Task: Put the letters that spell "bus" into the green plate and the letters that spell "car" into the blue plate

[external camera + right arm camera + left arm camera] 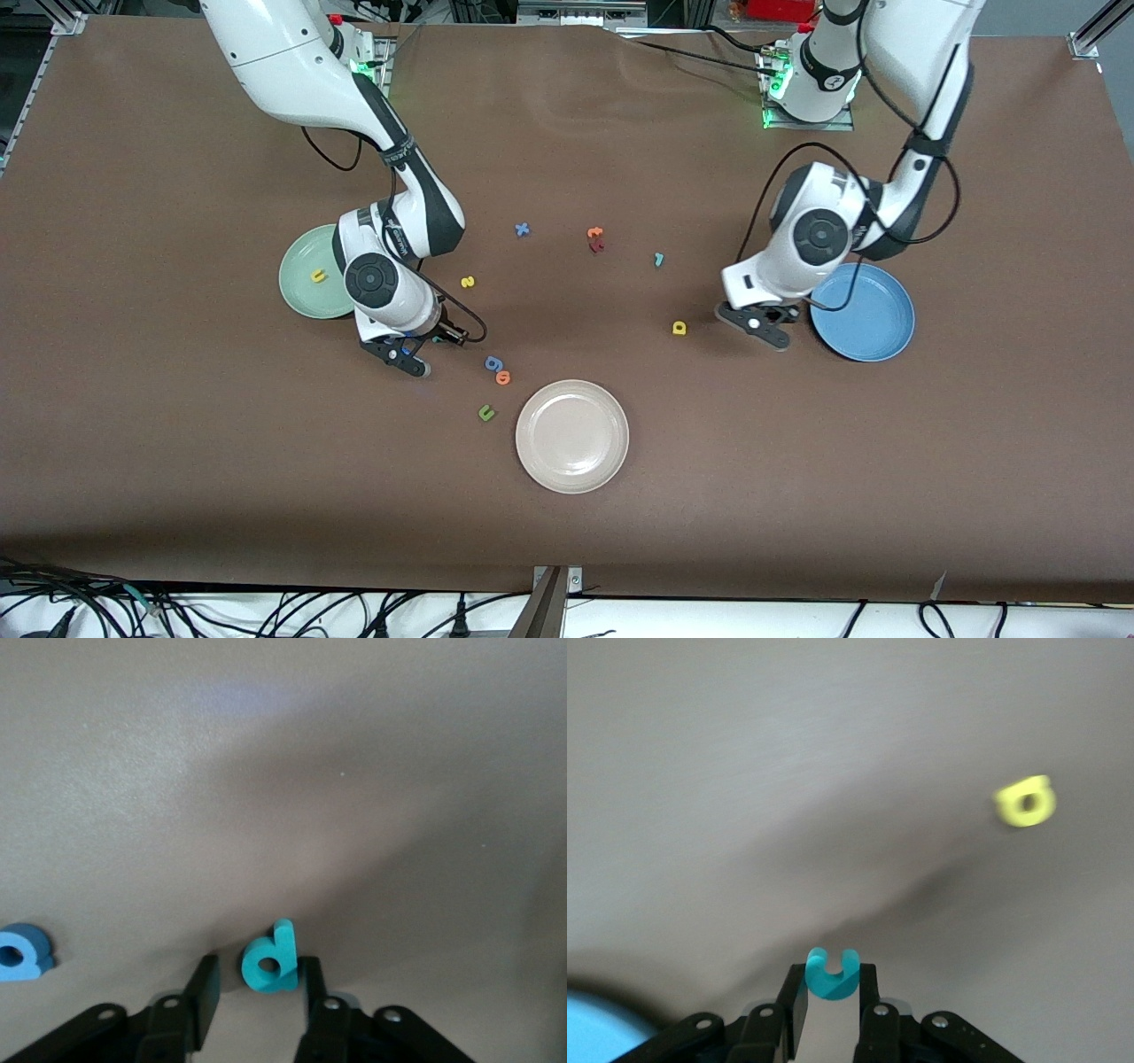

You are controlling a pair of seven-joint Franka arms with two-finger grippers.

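Note:
My left gripper [833,973] [764,326] is shut on the teal c [831,974] and hangs just above the table beside the blue plate [873,328]. The yellow a [679,328] [1026,802] lies on the table close by. My right gripper [259,964] [409,359] is down at the table next to the green plate [301,297]. Its fingers straddle the teal b [270,962]: one finger touches the letter, and a gap shows at the other. The yellow u [318,276] lies in the green plate. The yellow s [468,282] and the teal r [658,259] lie loose.
A beige plate [572,434] sits nearer the front camera. A blue g [493,362] [22,952], an orange letter [503,377] and a dark-green u [485,412] lie close to my right gripper. A blue x [523,229] and orange and red letters [595,239] lie mid-table.

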